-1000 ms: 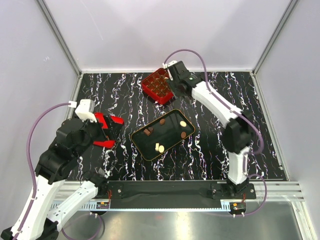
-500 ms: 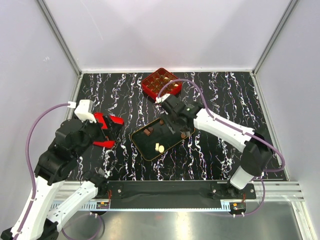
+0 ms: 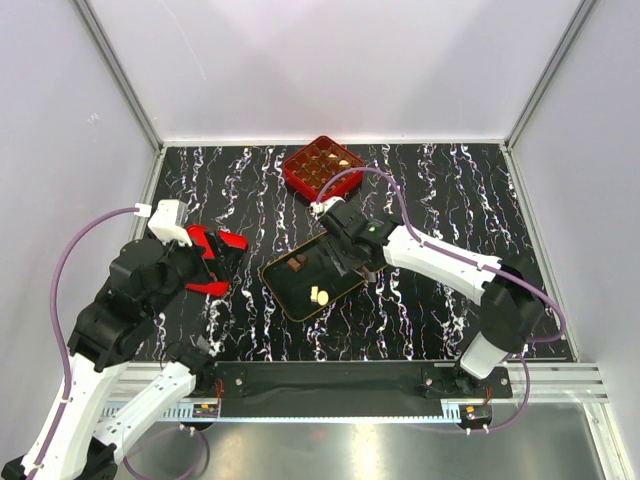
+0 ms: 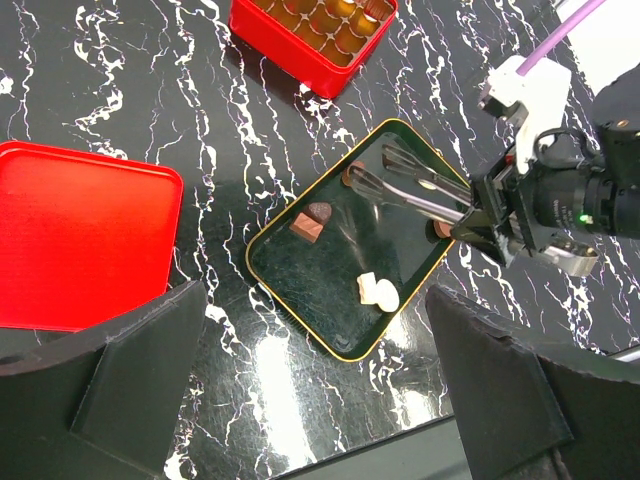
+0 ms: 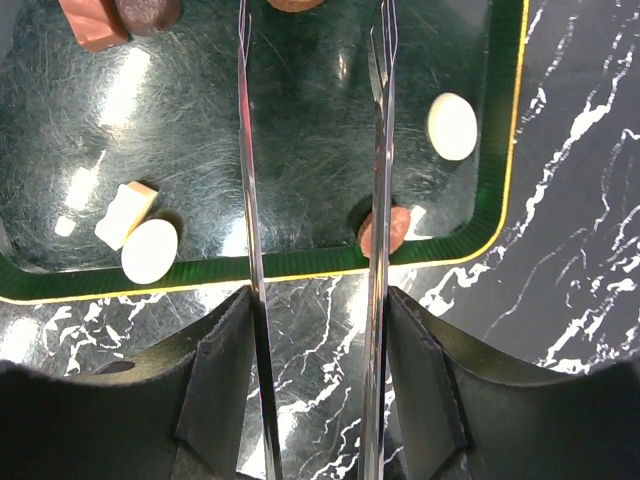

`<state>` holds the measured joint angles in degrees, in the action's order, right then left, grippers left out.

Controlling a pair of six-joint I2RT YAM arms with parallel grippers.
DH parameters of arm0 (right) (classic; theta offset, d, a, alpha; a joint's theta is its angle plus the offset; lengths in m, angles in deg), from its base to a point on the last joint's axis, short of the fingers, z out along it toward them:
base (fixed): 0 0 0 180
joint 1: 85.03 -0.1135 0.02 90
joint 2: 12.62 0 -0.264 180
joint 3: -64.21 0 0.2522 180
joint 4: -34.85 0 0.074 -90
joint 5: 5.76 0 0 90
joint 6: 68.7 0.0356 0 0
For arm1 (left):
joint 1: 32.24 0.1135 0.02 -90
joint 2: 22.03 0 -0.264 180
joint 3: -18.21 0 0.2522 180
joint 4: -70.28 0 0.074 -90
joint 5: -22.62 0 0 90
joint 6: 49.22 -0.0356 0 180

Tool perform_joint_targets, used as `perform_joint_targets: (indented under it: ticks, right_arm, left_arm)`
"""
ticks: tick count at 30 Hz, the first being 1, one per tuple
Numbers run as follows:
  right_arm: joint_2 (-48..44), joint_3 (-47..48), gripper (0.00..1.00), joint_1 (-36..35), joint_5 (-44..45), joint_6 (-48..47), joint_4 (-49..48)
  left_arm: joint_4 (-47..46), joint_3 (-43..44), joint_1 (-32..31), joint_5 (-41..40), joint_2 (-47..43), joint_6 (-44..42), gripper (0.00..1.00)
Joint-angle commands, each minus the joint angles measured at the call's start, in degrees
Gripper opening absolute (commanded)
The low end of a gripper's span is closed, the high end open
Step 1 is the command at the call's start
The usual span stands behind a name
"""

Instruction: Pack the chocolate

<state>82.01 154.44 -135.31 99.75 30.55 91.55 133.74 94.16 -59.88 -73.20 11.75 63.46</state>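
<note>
Looks down from high above the tray (image 3: pixel 285 287); from left wrist, faces same tray (image 4: pixel 300 268) obliquely, well apart; from right wrist, straight down, near that tray (image 5: pixel 315 120).

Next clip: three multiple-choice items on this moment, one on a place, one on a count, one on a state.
1. The right end effector is over:
A) the tray
B) the red box
C) bare table

2. Cream-white pieces in the tray, right wrist view:
A) one
B) three
C) six

3. The right end effector is:
A) shut on a chocolate
B) open and empty
C) shut and empty

Answers:
1. A, its blades reach across the tray's floor.
2. B, two ovals and one square block show.
3. B, a wide gap lies between the blades with nothing in it.
</note>
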Motion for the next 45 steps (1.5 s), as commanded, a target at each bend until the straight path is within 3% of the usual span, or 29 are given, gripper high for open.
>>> perform_joint_targets:
  ticks: [1, 16, 23, 34, 41, 45]
  right_arm:
    - [0.73, -0.70, 0.59, -1.05, 0.31, 0.15, -4.44]
    - [4.86, -3.25, 0.55, -1.13, 2.60, -0.20, -9.45]
    - [2.76, -4.66, 0.46, -1.13, 2.51, -0.03, -8.84]
    - [-3.04, -3.87, 0.43, -1.13, 3.82, -0.38, -4.10]
    - [-4.10, -0.10, 0.42, -1.05, 6.02, -2.04, -1.02]
    - [-2.09, 7.45, 0.42, 0.88, 7.70, -4.86, 0.13]
  left_arm:
    - [-2.67, -0.41, 0.22, 0.29, -0.29, -0.18, 0.99]
    - [-2.85, -0.06, 0.22, 0.11, 0.23, -0.09, 0.99]
    - [-2.67, 0.47, 0.22, -0.15, 0.32, -0.18, 0.99]
    - [-3.11, 0.73, 0.22, 0.11, 0.67, 0.09, 0.99]
    - [-3.37, 0.82, 0.22, 0.11, 1.11, -0.35, 0.99]
    - [-3.81, 0.47, 0.22, 0.11, 1.46, -0.44, 0.99]
